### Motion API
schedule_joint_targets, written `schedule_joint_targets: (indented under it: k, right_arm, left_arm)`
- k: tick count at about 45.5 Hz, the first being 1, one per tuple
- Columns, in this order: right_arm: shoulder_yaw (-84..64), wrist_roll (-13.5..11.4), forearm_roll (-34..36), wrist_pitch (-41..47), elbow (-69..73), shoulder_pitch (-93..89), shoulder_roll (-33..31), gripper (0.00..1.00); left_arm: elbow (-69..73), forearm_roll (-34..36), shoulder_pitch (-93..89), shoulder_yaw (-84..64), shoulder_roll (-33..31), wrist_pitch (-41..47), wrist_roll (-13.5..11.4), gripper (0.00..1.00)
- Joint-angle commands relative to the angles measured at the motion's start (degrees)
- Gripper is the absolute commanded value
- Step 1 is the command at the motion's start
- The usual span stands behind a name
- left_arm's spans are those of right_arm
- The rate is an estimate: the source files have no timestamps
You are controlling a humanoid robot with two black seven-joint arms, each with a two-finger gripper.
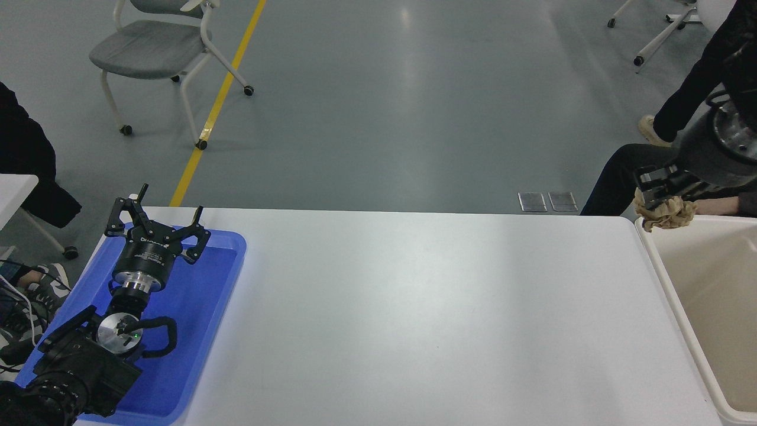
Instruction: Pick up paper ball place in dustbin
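Note:
The tan crumpled paper ball (pixel 666 214) hangs at the far left corner of the cream-white dustbin (pixel 668 281), just above its rim. My right gripper (pixel 659 192) comes in from the right edge, raised, and is shut on the paper ball. The dustbin's deep beige inside runs along the table's right edge. My left gripper (pixel 155 223) is parked at the lower left over the blue tray, fingers spread open with nothing between them.
A shallow blue tray (pixel 201 319) lies on the white table (pixel 414 319) at the left. A person in dark clothes (pixel 621 177) sits behind the bin's far corner; another stands at the top right. A chair (pixel 154 47) stands on the floor beyond.

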Motion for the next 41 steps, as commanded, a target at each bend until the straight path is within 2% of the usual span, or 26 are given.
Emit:
schedule_joint_targets:
  k: [1,13,17,25,41]
  right_arm:
    - [1.4,0.4,-9.9,-0.1,-15.3,-10.7,-8.6,0.00]
    - [16.7,0.7,-10.2,-1.7,-34.4,-32.8,-13.6,0.00]
    - [21.9,1.8,-10.2,-4.5,-40.9,-41.0,-14.0,0.00]
    - [30.9,4.1,-9.7,-11.4,-49.8,-56.7,-12.4,0.00]
    - [51.5,4.1,-9.0,-24.6,-57.0,-80.4,-4.3,0.00]
  left_arm:
    - [-0.1,0.0,0.0,0.0,0.0,0.0,0.0,1.00]
    - [-0.1,0.0,0.0,0.0,0.0,0.0,0.0,1.00]
    - [-0.1,0.0,0.0,0.0,0.0,0.0,-0.1,1.00]
    - [0.1,0.0,0.0,0.0,0.0,0.0,0.0,1.00]
    - [0.0,0.0,0.0,-0.1,0.0,0.0,-0.1,1.00]
